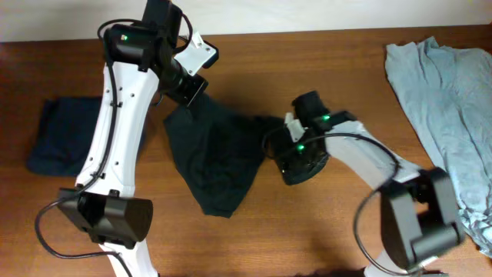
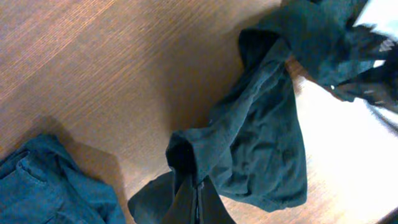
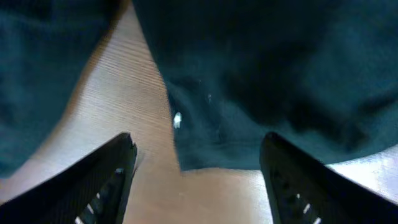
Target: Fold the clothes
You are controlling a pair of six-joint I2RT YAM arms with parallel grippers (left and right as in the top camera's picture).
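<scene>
The bench (image 1: 307,246) is brown wood with a fine, even grain. A pale strip of wall (image 1: 307,15) runs beyond its far edge.

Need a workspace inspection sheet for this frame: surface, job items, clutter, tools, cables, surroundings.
Surface: wooden table, bare around the garments.
Job's things: black T-shirt crumpled mid-table, unfolded; dark blue jeans folded at left; light blue garment heaped at right.
Clutter: nothing seen.
Grippers: left tool shut on the T-shirt's corner; right tool open at its right edge.
Cables: black cables loop at both arm bases.
Surroundings: pale strip beyond the far edge.
</scene>
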